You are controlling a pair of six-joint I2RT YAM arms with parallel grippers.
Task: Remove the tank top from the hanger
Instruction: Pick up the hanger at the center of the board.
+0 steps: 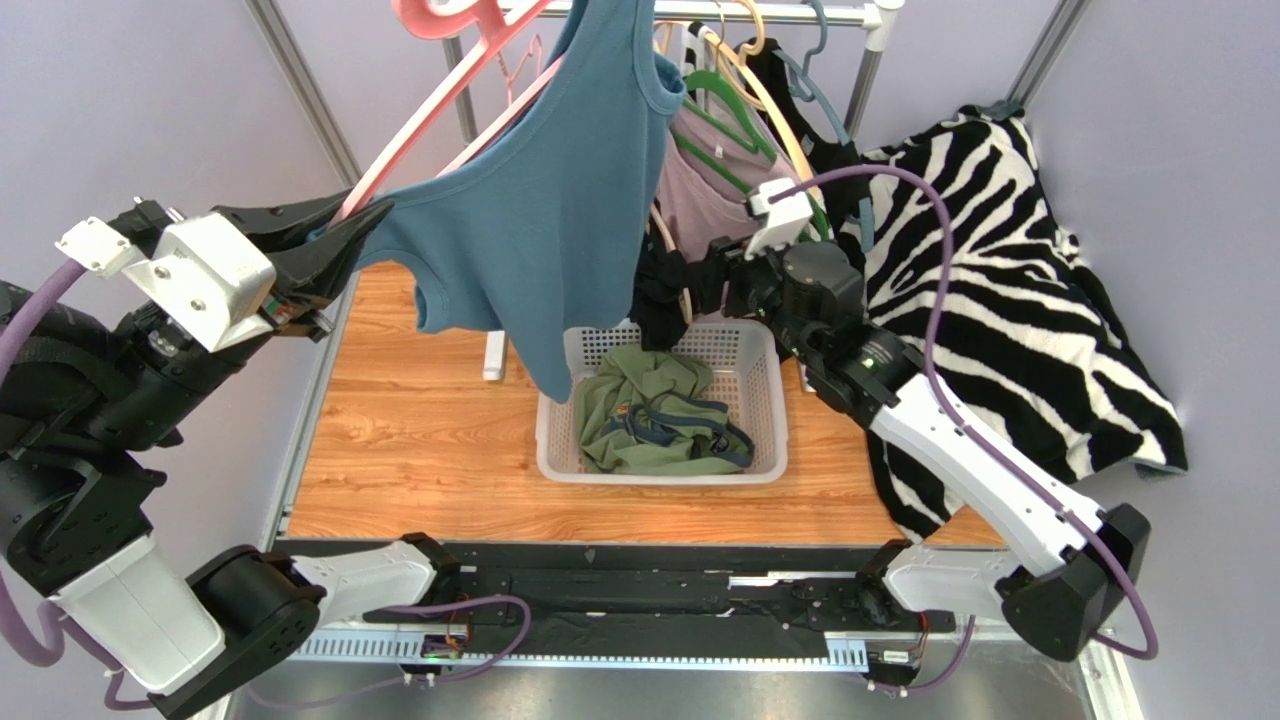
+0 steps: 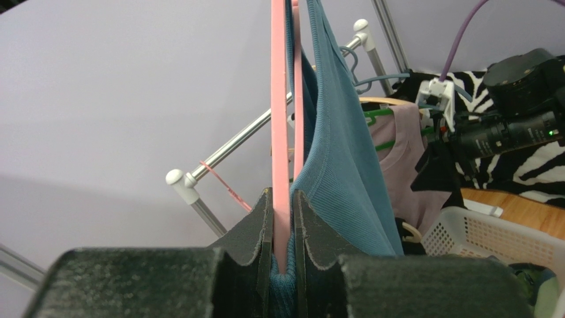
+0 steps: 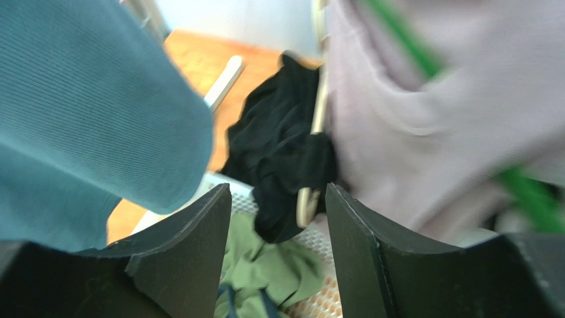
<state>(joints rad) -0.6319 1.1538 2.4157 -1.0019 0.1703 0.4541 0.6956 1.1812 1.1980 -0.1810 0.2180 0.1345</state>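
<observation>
- left fingers (image 2: 252, 228) narrow, clamped on bar of pink hanger (image 2: 280, 132); a bit of teal tank top (image 2: 345, 152) fabric pinched in with it
- hanger tilted: low end in left fingers, hook end up by rail (image 1: 849, 15)
- tank top hangs on hanger, draped above tabletop (image 1: 406, 450), hem down at back-left corner of basket (image 1: 559, 450)
- right fingers (image 3: 192, 245) wide apart, nothing between them; tank top just beside one finger, can't tell if touching
- past right fingers: black garment (image 3: 278, 159), mauve top (image 3: 424, 119) on green hanger (image 3: 524, 192)
- basket holds green clothes (image 1: 646, 413)
- zebra cloth (image 1: 1007, 300) on right, behind right arm
</observation>
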